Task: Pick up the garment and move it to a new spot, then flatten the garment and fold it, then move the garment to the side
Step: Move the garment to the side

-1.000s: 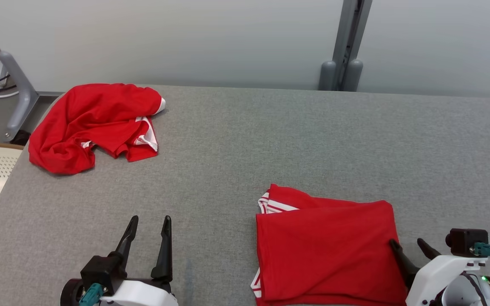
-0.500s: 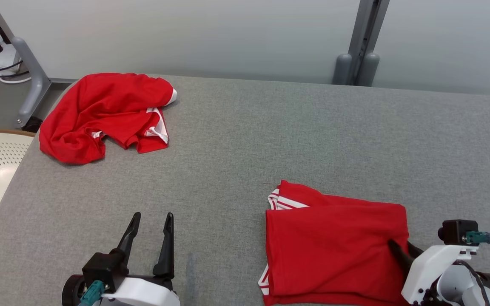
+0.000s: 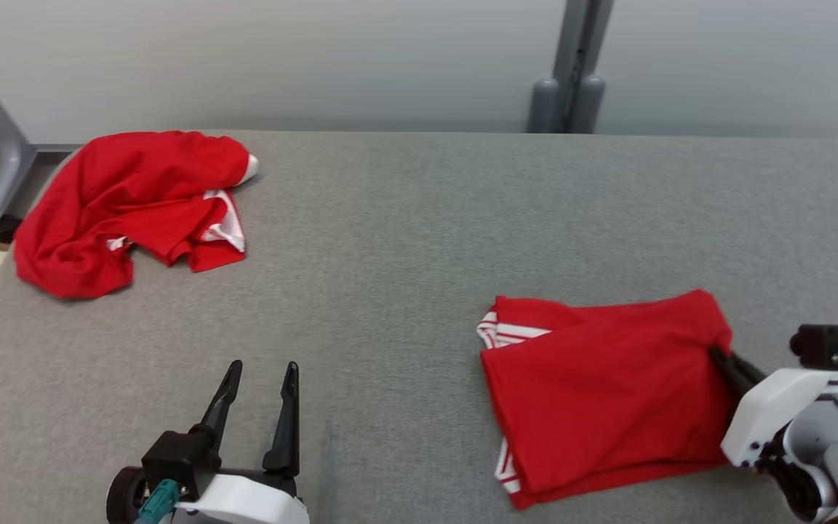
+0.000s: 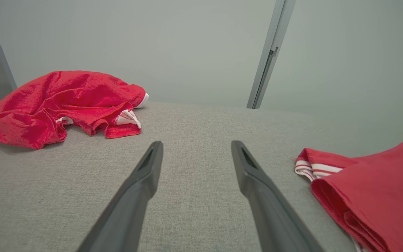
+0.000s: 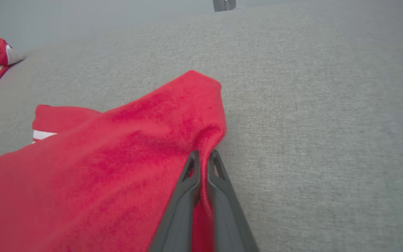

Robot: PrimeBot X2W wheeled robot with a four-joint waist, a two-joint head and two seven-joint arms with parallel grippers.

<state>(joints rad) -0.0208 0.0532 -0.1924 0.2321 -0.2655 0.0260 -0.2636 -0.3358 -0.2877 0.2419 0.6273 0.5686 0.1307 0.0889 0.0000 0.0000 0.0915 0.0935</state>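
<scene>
At lower right, my right gripper (image 3: 717, 354) clamps the folded red garment (image 3: 608, 393). Its wrist view reveals the pinched fold. My left gripper (image 3: 264, 365) stands wide.

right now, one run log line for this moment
right tool: shut on folded garment edge | left tool: open, empty | crumpled garment: far left

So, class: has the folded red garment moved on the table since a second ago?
Yes: the folded garment has slid right, away from the crumpled garment, its corner pinched in the right gripper.
</scene>
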